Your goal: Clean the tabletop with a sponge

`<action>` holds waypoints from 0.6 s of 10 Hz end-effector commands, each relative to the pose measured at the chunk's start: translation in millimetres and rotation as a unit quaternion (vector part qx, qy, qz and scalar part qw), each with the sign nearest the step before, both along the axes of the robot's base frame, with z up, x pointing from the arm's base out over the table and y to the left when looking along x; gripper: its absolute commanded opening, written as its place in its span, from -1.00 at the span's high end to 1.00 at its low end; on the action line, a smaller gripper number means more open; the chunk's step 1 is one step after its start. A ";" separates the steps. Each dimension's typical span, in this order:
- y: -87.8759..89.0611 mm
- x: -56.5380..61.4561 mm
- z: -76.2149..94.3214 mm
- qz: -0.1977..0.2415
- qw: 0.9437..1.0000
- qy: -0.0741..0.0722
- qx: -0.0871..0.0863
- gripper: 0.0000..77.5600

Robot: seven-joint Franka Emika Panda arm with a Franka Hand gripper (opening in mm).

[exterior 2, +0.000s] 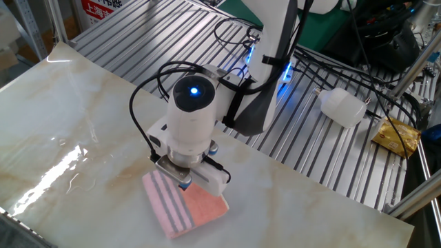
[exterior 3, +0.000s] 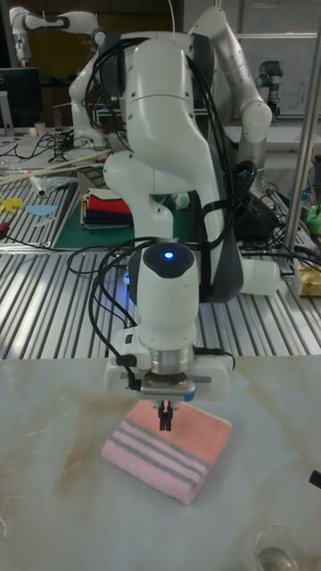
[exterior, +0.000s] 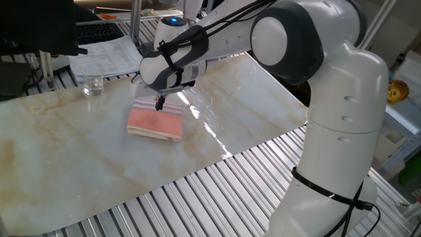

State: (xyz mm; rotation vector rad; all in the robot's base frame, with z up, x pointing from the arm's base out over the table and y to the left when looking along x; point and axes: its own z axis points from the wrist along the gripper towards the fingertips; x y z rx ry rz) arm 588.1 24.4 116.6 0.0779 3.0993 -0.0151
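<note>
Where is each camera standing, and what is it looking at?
One fixed view: beside the robot, looking across the tabletop; shows the arm's big body, tool above the sponge, a glass.
The other fixed view: high across the slab, facing the robot's base; shows wrist and sponge.
Tall fixed view: low, straight in front; shows the whole arm, tool, sponge.
All share tool and sponge.
</note>
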 end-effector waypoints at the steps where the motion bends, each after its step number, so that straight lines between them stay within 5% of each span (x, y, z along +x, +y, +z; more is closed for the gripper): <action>1: -0.9 -0.1 -2.5 -0.003 1.000 0.001 0.001 1.00; 5: -0.7 0.7 -4.7 -0.004 1.000 -0.001 -0.001 1.00; 6: -0.6 0.4 -5.3 -0.006 1.000 0.011 -0.006 1.00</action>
